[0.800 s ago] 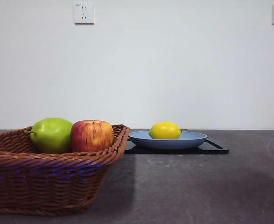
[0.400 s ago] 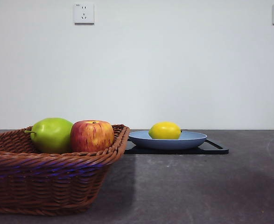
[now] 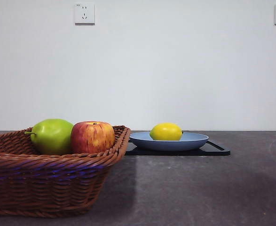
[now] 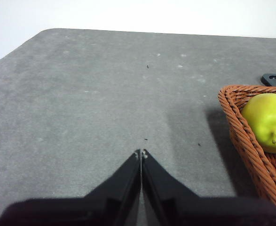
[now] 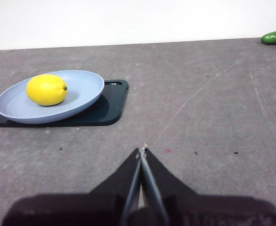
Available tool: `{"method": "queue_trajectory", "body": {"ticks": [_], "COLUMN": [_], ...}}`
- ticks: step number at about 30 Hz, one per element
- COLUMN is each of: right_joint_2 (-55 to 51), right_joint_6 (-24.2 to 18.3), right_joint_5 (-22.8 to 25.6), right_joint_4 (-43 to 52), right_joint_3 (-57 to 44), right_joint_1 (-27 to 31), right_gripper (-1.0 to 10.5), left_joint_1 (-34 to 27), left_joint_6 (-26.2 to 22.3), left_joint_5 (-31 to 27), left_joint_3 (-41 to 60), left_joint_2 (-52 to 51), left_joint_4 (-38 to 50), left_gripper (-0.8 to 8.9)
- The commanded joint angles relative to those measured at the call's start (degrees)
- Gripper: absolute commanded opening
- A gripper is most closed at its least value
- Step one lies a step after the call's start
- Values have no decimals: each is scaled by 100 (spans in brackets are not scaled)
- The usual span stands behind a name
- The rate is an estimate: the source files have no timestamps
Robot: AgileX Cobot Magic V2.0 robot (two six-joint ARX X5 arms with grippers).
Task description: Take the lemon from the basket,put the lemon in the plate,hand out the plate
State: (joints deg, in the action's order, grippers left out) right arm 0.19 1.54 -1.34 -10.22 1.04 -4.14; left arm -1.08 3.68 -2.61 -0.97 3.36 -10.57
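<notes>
The yellow lemon (image 3: 166,131) lies in the grey-blue plate (image 3: 194,140), which rests on a black tray (image 3: 217,151) behind the brown wicker basket (image 3: 48,183). The right wrist view shows the lemon (image 5: 46,89) in the plate (image 5: 83,92), well ahead of my right gripper (image 5: 141,150), which is shut and empty above bare table. My left gripper (image 4: 141,153) is shut and empty over the table, beside the basket's rim (image 4: 236,127). Neither gripper shows in the front view.
A green pear-like fruit (image 3: 51,136) and a red-yellow apple (image 3: 92,137) sit in the basket; the green fruit (image 4: 268,121) also shows in the left wrist view. A green object (image 5: 275,36) lies at the table's far right edge.
</notes>
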Motion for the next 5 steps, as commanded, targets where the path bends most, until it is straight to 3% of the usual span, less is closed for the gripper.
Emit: {"method": "queue_trajectory", "body": {"ticks": [1,5], "right_joint_2": [-17,-17], "right_joint_6": [46,46], "right_joint_5": [17,17], "right_joint_4": [26,26], "right_joint_3": [-55,-55], "right_joint_1": [-4,-4], "right_gripper": [4,4], "left_joint_1": [-15,-15], "left_joint_6": [22,22], "left_joint_5": [-11,-11], "left_joint_3": [63,63], "left_joint_2": [-17,-17], "left_joint_4": [68,68], "left_gripper": [9,9]}}
